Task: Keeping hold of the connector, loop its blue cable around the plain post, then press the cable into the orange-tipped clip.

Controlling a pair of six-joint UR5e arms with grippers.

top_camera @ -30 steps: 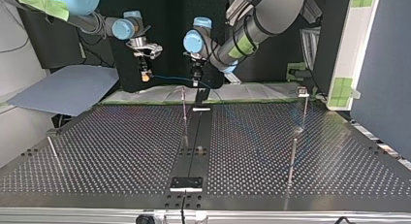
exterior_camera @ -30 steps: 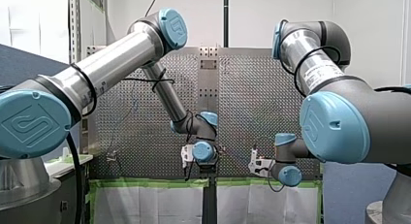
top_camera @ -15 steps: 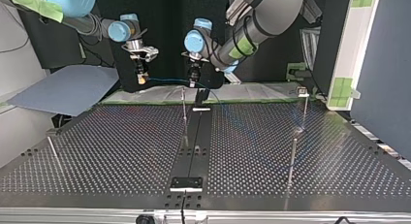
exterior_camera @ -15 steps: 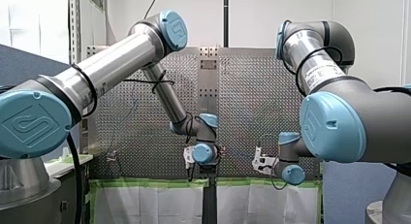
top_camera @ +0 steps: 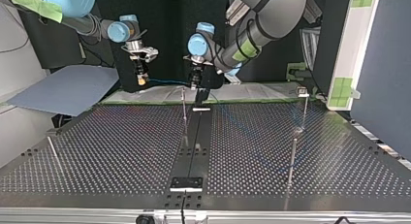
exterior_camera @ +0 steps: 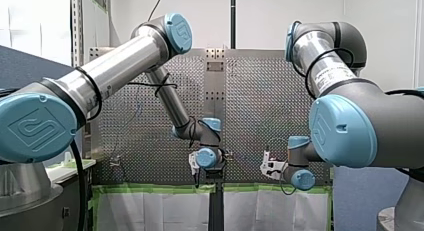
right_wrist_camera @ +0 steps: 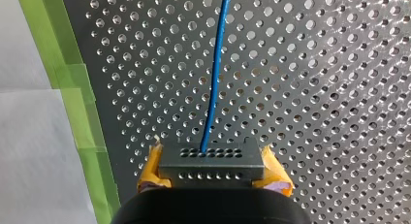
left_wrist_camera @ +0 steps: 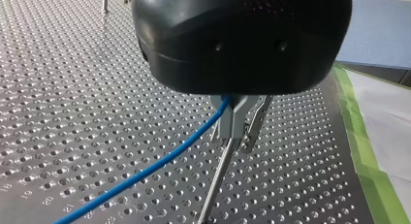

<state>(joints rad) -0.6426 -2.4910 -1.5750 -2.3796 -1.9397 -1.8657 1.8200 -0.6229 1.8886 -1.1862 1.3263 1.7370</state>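
Right gripper (right_wrist_camera: 212, 169) edged away from left gripper (left_wrist_camera: 240, 127) since earlier — right clamps connector (right_wrist_camera: 212, 161) between yellow pads (right_wrist_camera: 151, 168), left pinched on blue cable (left_wrist_camera: 145, 173), plain post (left_wrist_camera: 218, 180) just under it

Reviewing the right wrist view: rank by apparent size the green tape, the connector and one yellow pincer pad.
1. green tape, though it lies farther from the camera.
2. connector.
3. yellow pincer pad, in plain view beside the connector.
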